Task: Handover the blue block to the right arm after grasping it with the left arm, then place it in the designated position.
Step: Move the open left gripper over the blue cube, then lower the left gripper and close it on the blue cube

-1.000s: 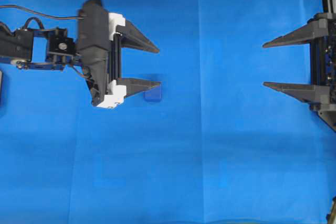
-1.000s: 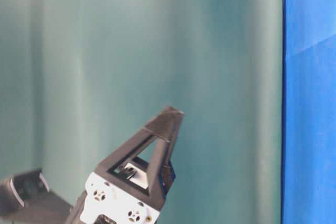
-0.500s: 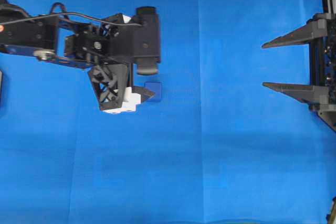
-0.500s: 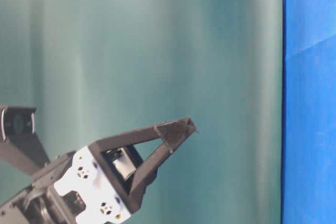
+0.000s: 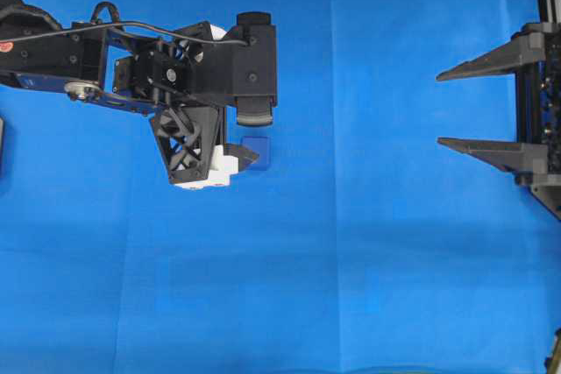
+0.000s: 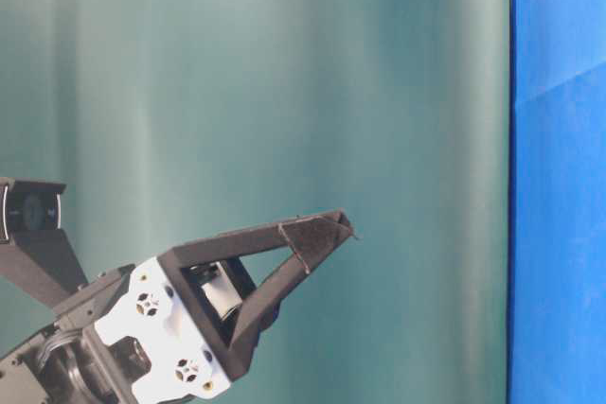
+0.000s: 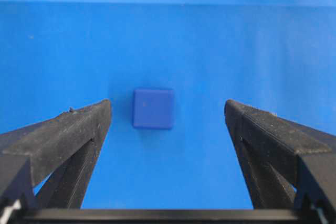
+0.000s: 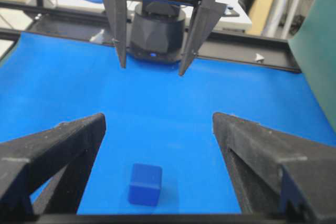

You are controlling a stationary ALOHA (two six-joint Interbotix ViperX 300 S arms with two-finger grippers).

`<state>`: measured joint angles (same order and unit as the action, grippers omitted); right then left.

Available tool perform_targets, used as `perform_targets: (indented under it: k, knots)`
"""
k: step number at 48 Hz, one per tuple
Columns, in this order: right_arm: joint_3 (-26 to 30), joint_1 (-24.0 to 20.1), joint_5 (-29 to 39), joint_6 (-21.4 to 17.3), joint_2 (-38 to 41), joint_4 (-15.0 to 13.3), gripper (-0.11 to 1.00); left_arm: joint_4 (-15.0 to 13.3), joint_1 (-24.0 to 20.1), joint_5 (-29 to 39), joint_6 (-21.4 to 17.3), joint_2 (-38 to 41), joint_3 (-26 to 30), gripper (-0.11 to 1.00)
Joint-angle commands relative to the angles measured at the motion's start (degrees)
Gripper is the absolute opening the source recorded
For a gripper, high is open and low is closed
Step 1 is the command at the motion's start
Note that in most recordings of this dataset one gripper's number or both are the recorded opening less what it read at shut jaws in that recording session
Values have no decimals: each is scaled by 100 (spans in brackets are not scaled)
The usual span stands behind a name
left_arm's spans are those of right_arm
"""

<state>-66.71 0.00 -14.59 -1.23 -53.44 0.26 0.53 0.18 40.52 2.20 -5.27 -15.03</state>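
Over the last second the left arm (image 5: 79, 63) has stayed over the blue cloth (image 5: 351, 260) on the counter and tipped its wrist further down, so that the left end effector (image 7: 168, 121), which a second ago slanted more across the cloth, now points more steeply down. Half a second ago it was already nearly in this pose; since then it has only edged a little further out. The blue block (image 5: 256, 150) has not moved; it sits flat on the cloth where it was. In the overhead view it peeks out just past the end effector's lower finger and under the wrist housing. In the left wrist view the block (image 7: 153, 108) lies between the two spread fingers and ahead of their tips, a touch nearer the finger on the left of that view, with bare cloth on both sides, so nothing touches it yet. The jaws stand wide apart and empty. In my judgement the approach is finished and the arm is lined up for a descent; the fingers should come down around the block before closing. The right end effector (image 5: 443, 107) has stayed parked well away on the far side of the cloth, jaws equally wide and empty, facing the block (image 8: 145, 183). Grasp, handover and placing all remain to be done.
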Motion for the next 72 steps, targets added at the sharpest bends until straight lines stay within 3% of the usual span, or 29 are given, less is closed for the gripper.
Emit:
perform_targets:
  k: [1, 33, 52, 72]
  knots:
    - [167, 0, -44, 9, 35, 9, 98, 9, 9, -26, -9, -70, 132, 91]
    - [167, 0, -44, 9, 53, 9, 98, 18, 9, -141, 0, 18, 70, 91]
    - [158, 0, -53, 9, 105, 18, 98, 18, 18, -1266, 44, 483, -668, 91]
    - [141, 0, -88, 9, 211, 9, 98, 44, 0, -2057, -9, 1187, -967, 91]
